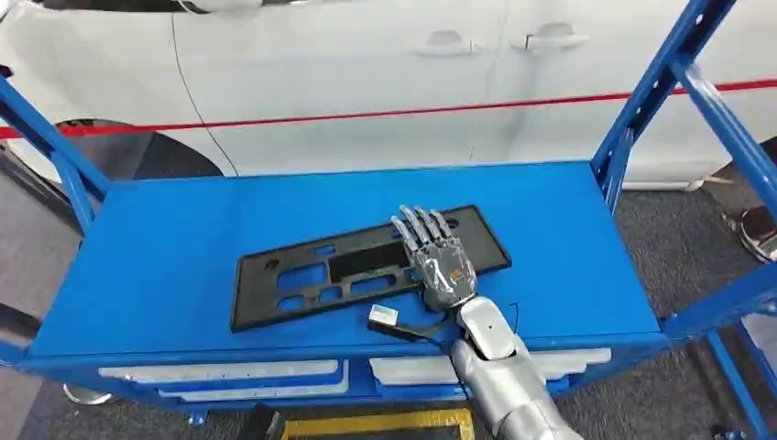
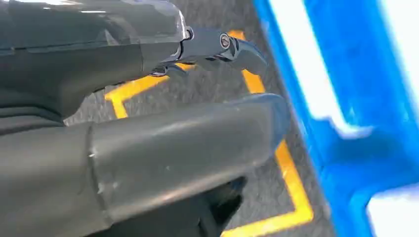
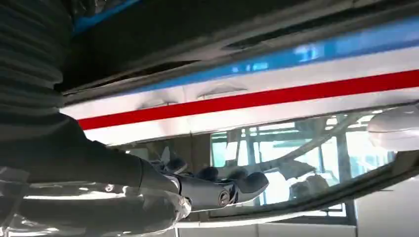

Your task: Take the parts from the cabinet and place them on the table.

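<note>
Grey carpet floor (image 1: pixel 660 238) with yellow tape lines (image 2: pixel 291 197) beneath left hand (image 2: pixel 148 148), state indeterminate. Blue table (image 1: pixel 156 266) bearing black part (image 1: pixel 302 275); right hand (image 1: pixel 438 257) flat on part's right end, fingers extended, gripping nothing. Beyond, white car (image 1: pixel 366 82) with red stripe (image 1: pixel 366 115); no legible writing.

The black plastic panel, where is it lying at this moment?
In the head view the black plastic panel lies flat near the middle of the blue table, in front of the white car. The right robot hand rests on its right part.
</note>
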You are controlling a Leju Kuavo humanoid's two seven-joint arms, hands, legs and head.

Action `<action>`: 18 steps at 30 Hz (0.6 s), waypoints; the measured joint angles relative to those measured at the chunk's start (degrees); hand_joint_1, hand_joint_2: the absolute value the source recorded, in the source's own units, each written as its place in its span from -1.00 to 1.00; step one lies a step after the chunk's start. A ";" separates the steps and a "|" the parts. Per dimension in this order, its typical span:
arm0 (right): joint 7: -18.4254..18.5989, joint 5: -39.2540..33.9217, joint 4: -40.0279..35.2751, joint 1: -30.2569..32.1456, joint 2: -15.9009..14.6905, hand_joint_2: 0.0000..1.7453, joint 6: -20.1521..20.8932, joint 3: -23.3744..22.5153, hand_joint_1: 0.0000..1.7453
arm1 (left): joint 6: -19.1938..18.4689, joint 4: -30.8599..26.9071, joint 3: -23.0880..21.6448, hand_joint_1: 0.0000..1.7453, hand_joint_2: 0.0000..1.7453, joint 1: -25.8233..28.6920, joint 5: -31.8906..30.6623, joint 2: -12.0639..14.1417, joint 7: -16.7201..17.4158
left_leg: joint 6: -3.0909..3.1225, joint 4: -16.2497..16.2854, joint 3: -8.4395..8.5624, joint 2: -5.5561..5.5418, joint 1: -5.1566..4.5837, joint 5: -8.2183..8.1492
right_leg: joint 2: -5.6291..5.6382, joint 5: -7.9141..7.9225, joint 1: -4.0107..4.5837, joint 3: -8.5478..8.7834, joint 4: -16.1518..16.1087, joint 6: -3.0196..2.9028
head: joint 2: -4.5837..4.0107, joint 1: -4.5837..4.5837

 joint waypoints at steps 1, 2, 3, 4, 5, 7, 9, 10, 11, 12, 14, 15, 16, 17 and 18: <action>-0.04 -0.15 -0.02 -0.46 -0.13 1.00 -0.07 -0.02 0.42 | 0.31 0.00 0.00 -1.00 -1.00 -0.47 0.00 0.00 0.00 | -0.18 -2.10 1.81 -0.55 0.33 -1.66 | -0.35 -0.55 0.33 -1.37 2.71 0.06 | -0.02 0.48; -0.11 -0.24 0.05 -0.65 -0.13 1.00 -0.07 0.00 1.00 | 0.63 -0.02 0.00 -1.00 -1.00 -0.61 0.02 0.00 0.15 | -0.07 -2.79 2.35 -0.67 0.44 -1.77 | -0.33 -1.70 0.20 -4.10 7.06 0.31 | -0.02 0.48; -0.22 -0.53 0.09 -0.50 -0.13 1.00 -0.07 -0.02 1.00 | 0.72 -0.02 0.02 -1.00 -1.00 -0.79 -0.02 -0.02 0.17 | -0.11 -2.81 2.82 -0.67 0.65 -2.12 | -0.36 -2.85 0.08 -7.56 11.90 0.73 | -0.02 0.55; -0.22 -0.63 0.20 -0.16 -0.18 1.00 -0.07 -0.02 1.00 | 0.74 -0.02 0.02 -1.00 -1.00 -0.81 -0.02 -0.09 0.22 | -0.38 -2.80 3.29 -0.64 0.80 -2.71 | -0.37 -3.43 -0.06 -10.95 16.18 1.24 | -0.02 0.46; -0.28 -0.70 0.37 0.14 -0.35 1.00 -0.04 -0.04 1.00 | 0.79 0.00 0.02 -1.00 -1.00 -0.76 -0.02 -0.13 0.22 | -0.80 -2.65 3.80 -0.65 0.95 -3.28 | -0.39 -2.96 -0.30 -13.78 18.74 1.63 | -0.02 0.55; -0.68 -0.98 0.46 0.38 -0.48 1.00 -0.04 -0.04 1.00 | 0.92 0.00 0.02 -1.00 -1.00 -0.26 -0.04 -0.26 0.24 | -1.64 -2.00 5.01 -0.66 1.40 -4.65 | -0.62 3.04 -0.68 -15.93 15.98 2.29 | -0.02 0.52; -1.00 -1.07 0.46 0.35 -0.50 1.00 -0.04 -0.15 1.00 | 0.96 0.00 0.00 -1.00 -1.00 -0.24 -0.04 -0.48 0.24 | -2.62 -0.45 5.70 -0.72 2.13 -6.36 | -0.89 10.85 -1.02 -14.69 6.51 2.79 | -0.02 0.52; -1.05 -1.09 0.59 0.51 -0.57 1.00 -0.02 -0.20 1.00 | 1.00 0.00 0.00 -1.00 -1.00 -0.27 -0.04 -0.50 0.20 | -3.17 -0.11 5.53 -0.95 2.06 -6.86 | -0.81 9.67 -0.44 -14.59 7.41 2.73 | -0.02 0.59; -1.05 -1.20 0.61 0.44 -0.55 1.00 -0.02 -0.26 1.00 | 1.13 0.00 0.00 -1.00 -1.00 -0.52 -0.04 -0.52 0.20 | -3.65 0.98 5.00 -1.09 1.85 -7.20 | -0.60 9.22 -0.41 -13.78 5.70 2.09 | -0.02 0.81; -1.05 -1.18 0.59 0.48 -0.48 1.00 -0.02 -0.26 1.00 | 1.16 0.00 0.00 -1.00 -1.00 -0.57 -0.04 -0.54 0.20 | -3.87 0.83 4.72 -1.11 1.88 -7.09 | -0.50 8.75 -0.16 -14.27 6.10 0.74 | -0.02 0.72; -1.03 -1.22 0.59 0.52 -0.48 1.00 0.00 -0.31 1.00 | 1.22 0.00 0.00 -1.00 -1.00 -0.32 -0.04 -0.52 0.20 | -4.23 0.59 4.86 -1.02 1.87 -7.16 | -0.43 8.51 -0.16 -14.38 6.18 -0.02 | -0.02 0.77; -1.03 -1.22 0.57 0.40 -0.46 1.00 -0.02 -0.35 1.00 | 1.25 0.00 0.00 -1.00 -1.00 -0.38 -0.04 -0.52 0.20 | -4.50 0.78 4.69 -0.92 1.94 -7.61 | -0.49 8.58 -0.52 -14.06 5.95 -0.42 | -0.02 0.74; -1.07 -1.25 0.57 0.38 -0.46 1.00 -0.02 -0.37 1.00 | 1.31 0.00 0.00 -1.00 -1.00 -0.48 -0.04 -0.52 0.20 | -4.67 2.24 4.32 -0.44 1.93 -8.42 | -0.58 8.46 -0.52 -13.76 5.85 -0.72 | -0.02 0.77; -1.18 -1.31 0.57 0.35 -0.46 1.00 0.00 -0.37 1.00 | 1.33 0.00 0.00 -1.00 -1.00 -0.60 -0.04 -0.52 0.20 | -4.80 5.37 2.87 -0.19 1.92 -9.94 | -0.72 8.32 -0.51 -13.62 5.84 -0.94 | -0.02 0.70; -1.46 -1.38 0.57 0.36 -0.46 1.00 -0.02 -0.37 1.00 | 1.46 0.00 0.00 -1.00 -1.00 -0.70 -0.04 -0.52 0.17 | -4.91 10.04 0.51 -0.09 1.92 -11.92 | -0.86 8.21 -0.39 -13.51 5.85 -1.11 | -0.02 0.76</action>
